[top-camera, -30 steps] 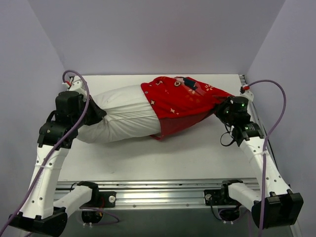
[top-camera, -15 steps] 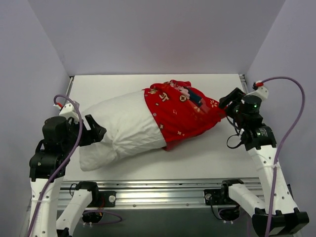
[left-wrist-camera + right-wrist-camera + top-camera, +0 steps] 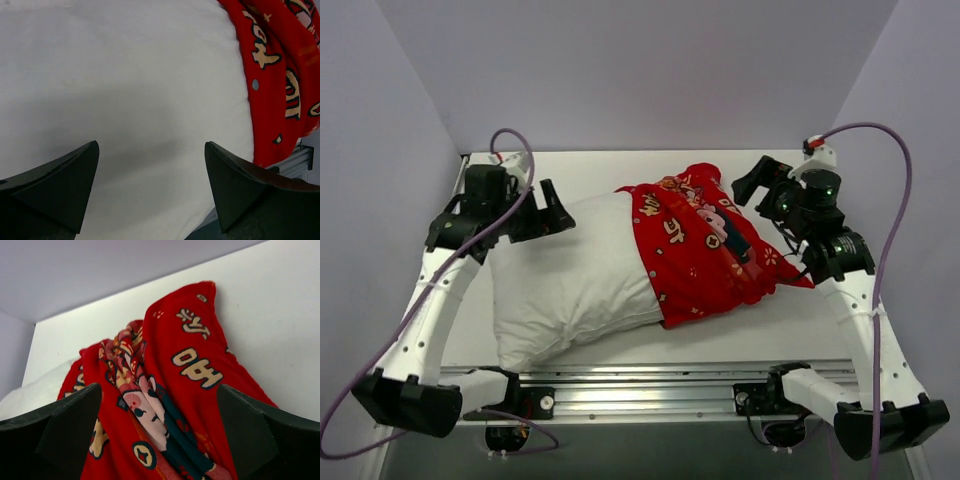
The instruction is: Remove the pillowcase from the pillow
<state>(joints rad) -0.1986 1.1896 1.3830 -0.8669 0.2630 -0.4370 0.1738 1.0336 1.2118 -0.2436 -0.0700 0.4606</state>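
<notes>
White worktop [image 3: 720, 335] carries the pillow [image 3: 570, 280] lying across it, its right half inside the pillowcase [image 3: 705, 250]. Both my pincers are released. The left pincer [image 3: 552, 208] hovers spread over the bare white corner, and the right pincer [image 3: 752, 180] hangs apart above the red end. My plan: clamp the bare pillow end on the left, pinch only loose red fabric on the right, then draw them apart steadily.

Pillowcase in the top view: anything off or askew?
Yes. The pillowcase is bunched and creased over only the right end of the pillow, which lies skewed with its near-left corner at the near edge of the table. The left gripper and right gripper are open, holding nothing.
</notes>
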